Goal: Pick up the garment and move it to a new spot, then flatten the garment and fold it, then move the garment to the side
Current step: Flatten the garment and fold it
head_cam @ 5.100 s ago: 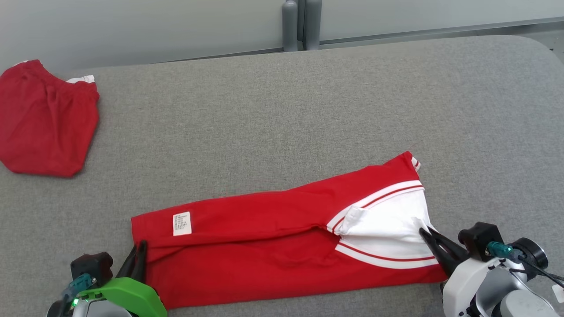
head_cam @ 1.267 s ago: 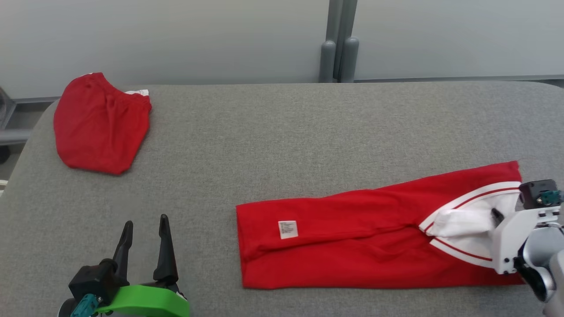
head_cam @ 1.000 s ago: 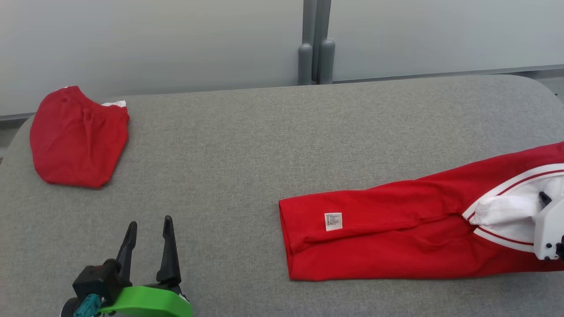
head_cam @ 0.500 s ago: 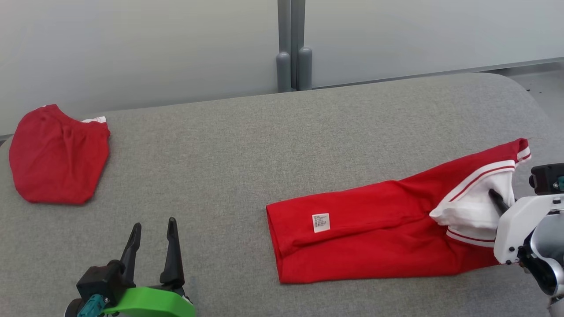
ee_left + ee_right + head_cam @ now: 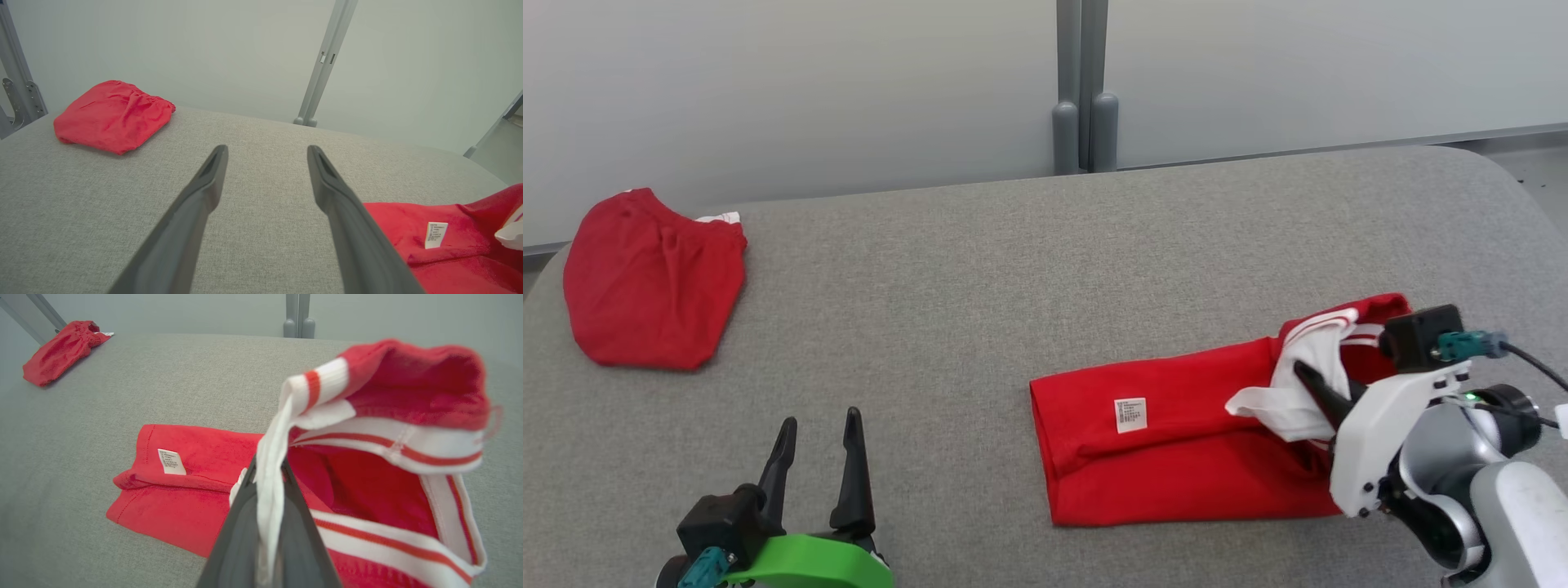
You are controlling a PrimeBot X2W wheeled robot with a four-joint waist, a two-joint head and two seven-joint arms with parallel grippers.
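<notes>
Red jersey garment (image 5: 1176, 441), white striped trim (image 5: 322, 375): right tool (image 5: 1303, 376) clamped on trim, raised; left tool (image 5: 820, 419) gaping, empty. Risk: thin pinch slips, fold ahead of tool collapses.

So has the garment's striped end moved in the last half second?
Yes. The striped end, shut in the right pincer, has come left toward the care label, which keeps its distance from the grey post.

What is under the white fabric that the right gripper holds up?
Red layers of the same garment lie under the white fabric in the right gripper; the grey surface below them is covered.
</notes>
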